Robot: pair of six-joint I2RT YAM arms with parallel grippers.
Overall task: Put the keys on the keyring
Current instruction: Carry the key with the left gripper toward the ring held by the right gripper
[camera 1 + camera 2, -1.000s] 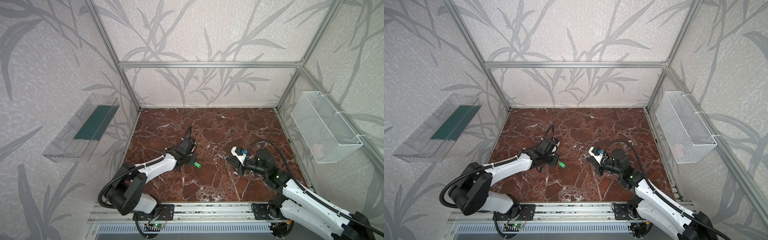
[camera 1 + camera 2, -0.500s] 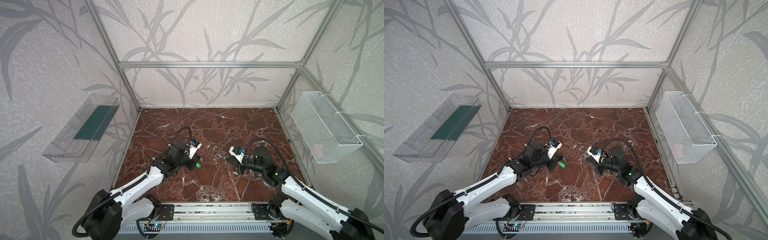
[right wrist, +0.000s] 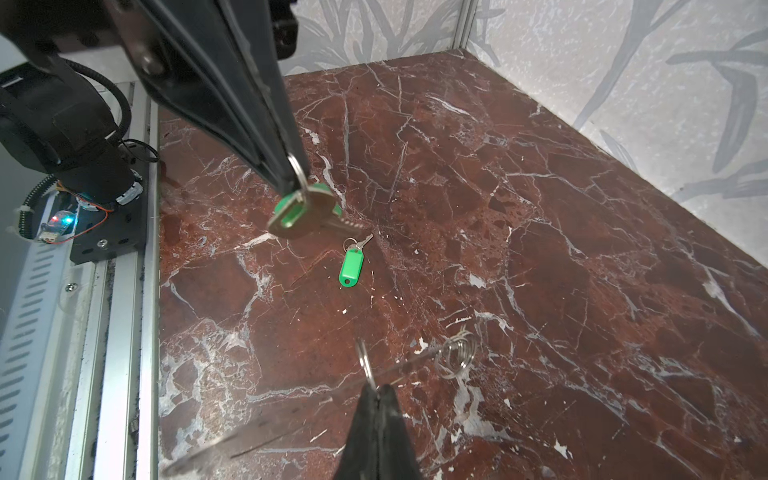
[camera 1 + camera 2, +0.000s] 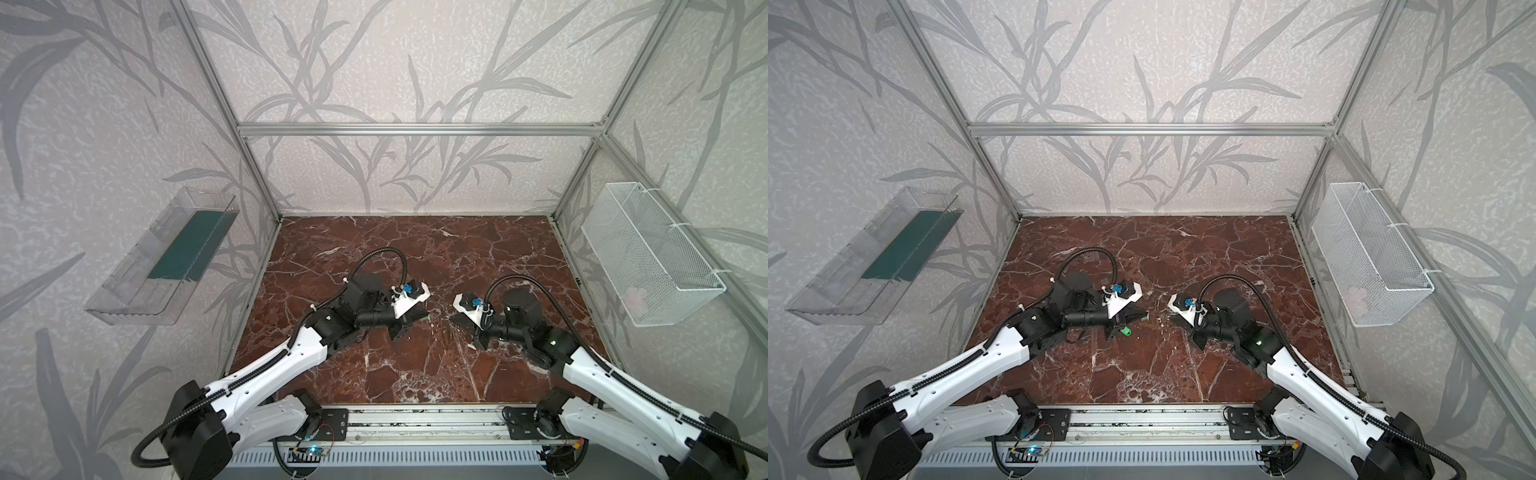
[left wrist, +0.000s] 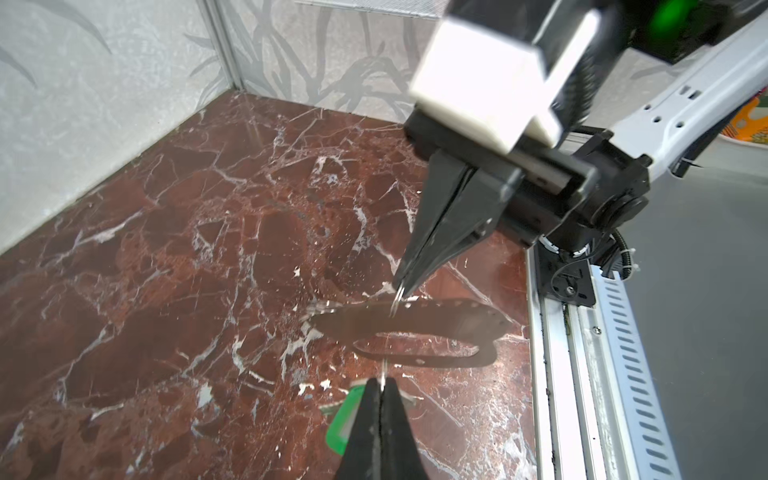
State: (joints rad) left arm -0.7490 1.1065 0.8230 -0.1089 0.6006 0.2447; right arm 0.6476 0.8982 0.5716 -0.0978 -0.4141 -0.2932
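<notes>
Fingers of my left gripper (image 3: 297, 176) clench the ring of one green key tag (image 3: 301, 205) (lifted off the marble floor (image 3: 498, 208)). My right gripper (image 5: 401, 286) pinches the keyring (image 5: 415, 328) near centre; the second key tag (image 3: 351, 266) lies on the floor beneath my left gripper.

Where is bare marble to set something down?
Free: back half of the marble tabletop up to the rear wall, and the front strip by the rail. Crowded: centre, where left end effector, right end effector, keyring and loose green key tag meet.

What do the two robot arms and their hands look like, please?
Both arms have white link shells with black joints and corrugated black cables. The left hand and right hand have tapered black fingers. White camera housings carry blue connectors; the right arm shows a green light.
</notes>
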